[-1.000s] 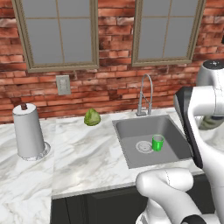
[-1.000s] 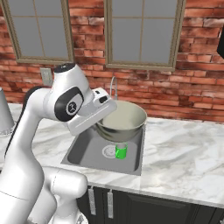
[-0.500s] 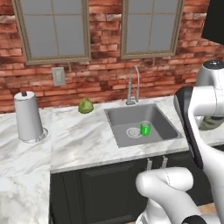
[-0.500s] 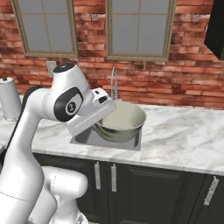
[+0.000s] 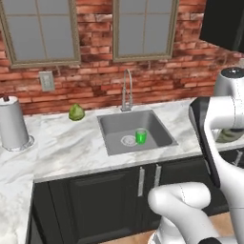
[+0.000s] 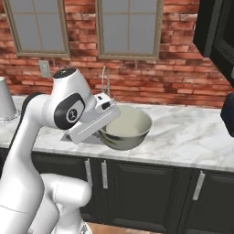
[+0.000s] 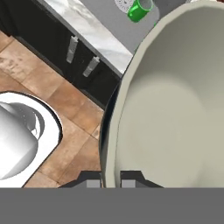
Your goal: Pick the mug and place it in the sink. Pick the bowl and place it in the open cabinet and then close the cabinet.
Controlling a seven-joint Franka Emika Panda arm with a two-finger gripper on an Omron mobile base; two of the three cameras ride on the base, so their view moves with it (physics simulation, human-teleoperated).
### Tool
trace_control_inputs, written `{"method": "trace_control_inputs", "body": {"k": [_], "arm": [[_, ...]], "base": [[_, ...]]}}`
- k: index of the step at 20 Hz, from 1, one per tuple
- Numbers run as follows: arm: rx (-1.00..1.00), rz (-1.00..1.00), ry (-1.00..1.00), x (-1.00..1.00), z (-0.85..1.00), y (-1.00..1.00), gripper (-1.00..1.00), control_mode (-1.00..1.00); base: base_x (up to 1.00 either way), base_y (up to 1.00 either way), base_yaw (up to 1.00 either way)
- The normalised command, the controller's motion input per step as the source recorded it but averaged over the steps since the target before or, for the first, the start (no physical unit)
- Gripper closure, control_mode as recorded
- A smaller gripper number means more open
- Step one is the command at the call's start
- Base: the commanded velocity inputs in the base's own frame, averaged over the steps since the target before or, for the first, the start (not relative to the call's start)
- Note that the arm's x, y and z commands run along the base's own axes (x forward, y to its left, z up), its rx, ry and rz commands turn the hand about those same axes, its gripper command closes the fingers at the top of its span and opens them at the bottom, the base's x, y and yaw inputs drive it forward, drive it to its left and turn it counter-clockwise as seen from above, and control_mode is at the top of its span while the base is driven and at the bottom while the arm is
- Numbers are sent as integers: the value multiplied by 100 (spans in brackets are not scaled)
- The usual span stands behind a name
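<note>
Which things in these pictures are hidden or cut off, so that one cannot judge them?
- Gripper: hand view, fingertips cut by the bottom band, astride the bowl rim.
- Sink: right base view, mostly behind arm and bowl.
- Cabinet: cut by the right edge; interior unseen.
- Mug: left base view, handle too small.

**Obstructed and cropped items**

We find the bowl [image 7: 175, 100] cropped by the hand view's top and right edges. The arm hides most of the sink [image 6: 80, 137] in the right base view. The cabinet [image 5: 224, 24] is cut off at the corner.
</note>
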Motion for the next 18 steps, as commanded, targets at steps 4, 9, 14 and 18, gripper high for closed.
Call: {"method": "trace_control_inputs", "body": {"k": [4,9,14,18], "arm": [[0,0,0,0,0,0,100,100],[0,0,0,0,0,0,100,100],[0,0,0,0,0,0,100,100],[0,0,0,0,0,0,100,100]], "base": [[-7,-82,0],[-45,-34,0],[-33,-3,0],[-3,-51,0]]}}
